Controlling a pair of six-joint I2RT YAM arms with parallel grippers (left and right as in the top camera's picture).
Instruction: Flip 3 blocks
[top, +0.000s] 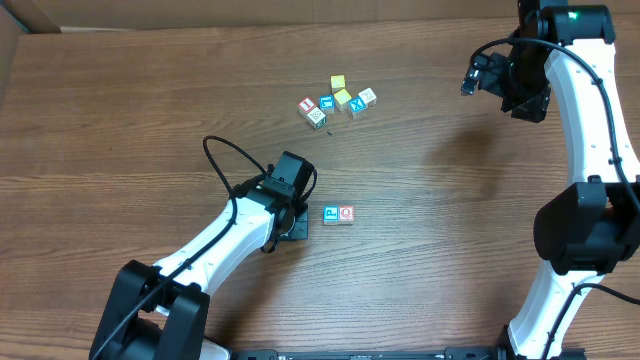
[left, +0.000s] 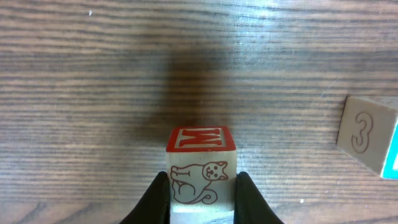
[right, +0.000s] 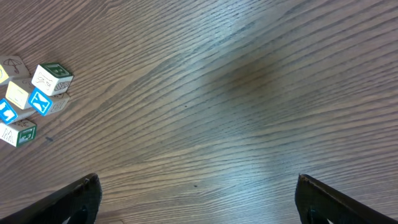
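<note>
Cat-faced block (left: 200, 163), red letter on top, is pinched in your left hand (left: 203, 182); P block (top: 331, 214) and O block (top: 346, 213) touch nearby; your right hand (right: 198, 186) is spread wide.

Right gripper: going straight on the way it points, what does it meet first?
Bare table, most likely: the right gripper is open and nothing lies ahead of it. The block cluster sits far left of that line. Depth is unclear.
</note>
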